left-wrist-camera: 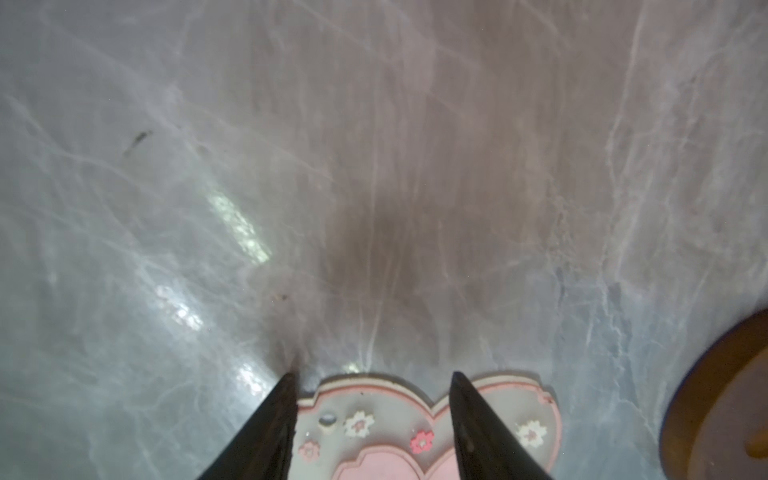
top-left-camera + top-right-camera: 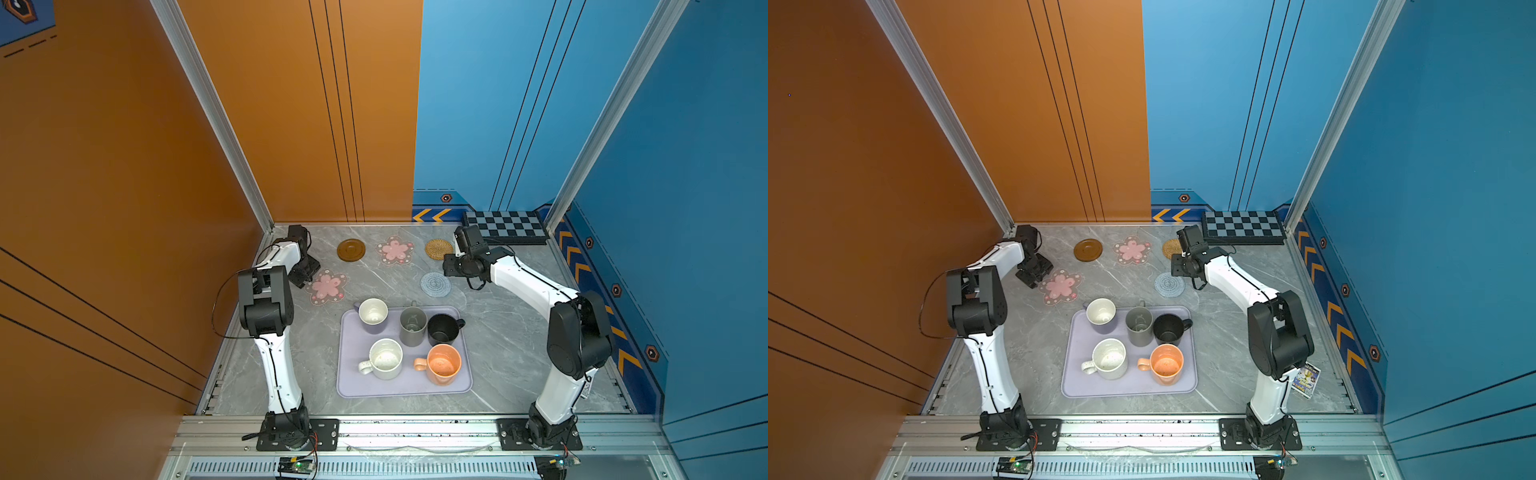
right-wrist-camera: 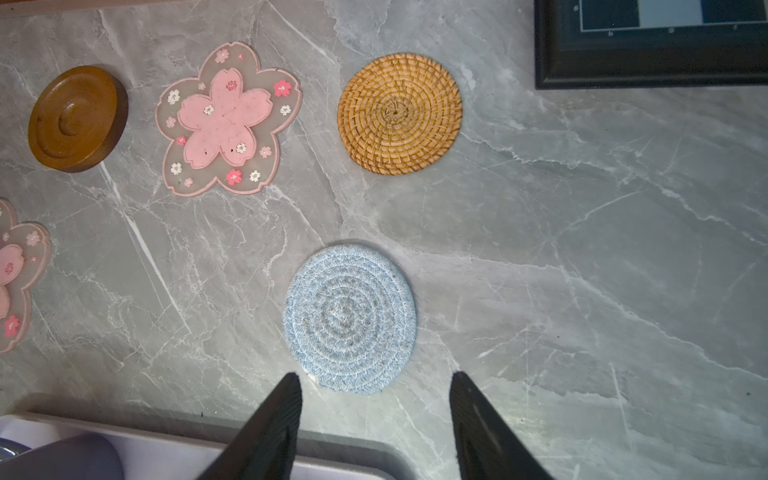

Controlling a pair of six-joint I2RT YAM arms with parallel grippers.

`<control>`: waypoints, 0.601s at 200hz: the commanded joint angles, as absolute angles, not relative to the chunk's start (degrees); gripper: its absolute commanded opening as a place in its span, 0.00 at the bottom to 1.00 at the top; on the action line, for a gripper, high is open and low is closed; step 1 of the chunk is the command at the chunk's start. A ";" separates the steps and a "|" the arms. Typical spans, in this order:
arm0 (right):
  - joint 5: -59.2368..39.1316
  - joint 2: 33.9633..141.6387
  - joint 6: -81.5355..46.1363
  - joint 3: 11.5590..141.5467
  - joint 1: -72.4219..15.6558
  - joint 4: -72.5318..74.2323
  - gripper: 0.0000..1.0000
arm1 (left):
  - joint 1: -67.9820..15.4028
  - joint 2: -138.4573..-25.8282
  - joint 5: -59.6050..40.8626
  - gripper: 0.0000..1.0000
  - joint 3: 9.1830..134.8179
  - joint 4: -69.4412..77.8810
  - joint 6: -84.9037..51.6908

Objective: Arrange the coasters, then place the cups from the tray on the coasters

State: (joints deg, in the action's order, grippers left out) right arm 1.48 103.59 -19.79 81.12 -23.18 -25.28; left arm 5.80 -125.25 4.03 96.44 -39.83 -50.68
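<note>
Two claws are seen, both with jaws apart and nothing gripped. The left claw is placed at the edge of one pink flower coaster. The right claw is held above the grey-blue woven coaster.

Five coasters are counted. Beyond the right claw are laid the rattan coaster, a second pink flower coaster and the wooden coaster.

On the near side of both claws, five cups are held upright in one tray: lavender cup, grey cup, black cup, white cup, orange cup.
</note>
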 commanded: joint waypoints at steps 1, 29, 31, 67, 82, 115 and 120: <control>0.70 102.17 -20.57 80.60 -23.20 -25.05 0.60 | 4.32 -127.09 2.27 0.59 94.68 -41.05 -51.77; 0.70 101.42 -20.48 80.08 -23.20 -25.05 0.60 | 3.35 -126.61 1.60 0.59 93.29 -40.79 -51.59; 0.70 101.38 -20.48 80.00 -23.20 -25.05 0.60 | 3.34 -126.53 1.63 0.59 93.20 -40.70 -51.59; 0.73 100.37 -20.50 79.08 -23.20 -25.05 0.60 | 2.31 -126.03 -0.41 0.59 92.12 -39.28 -52.21; 0.54 100.19 -20.63 78.81 -23.20 -25.05 0.60 | 1.57 -126.19 -0.62 0.59 92.45 -39.11 -52.12; 0.44 99.64 -20.83 78.59 -23.30 -25.05 0.60 | 0.52 -126.81 -2.45 0.59 92.59 -39.11 -52.37; 0.44 99.59 -20.83 78.57 -23.29 -25.05 0.60 | 0.32 -126.76 -2.44 0.59 92.42 -39.11 -52.34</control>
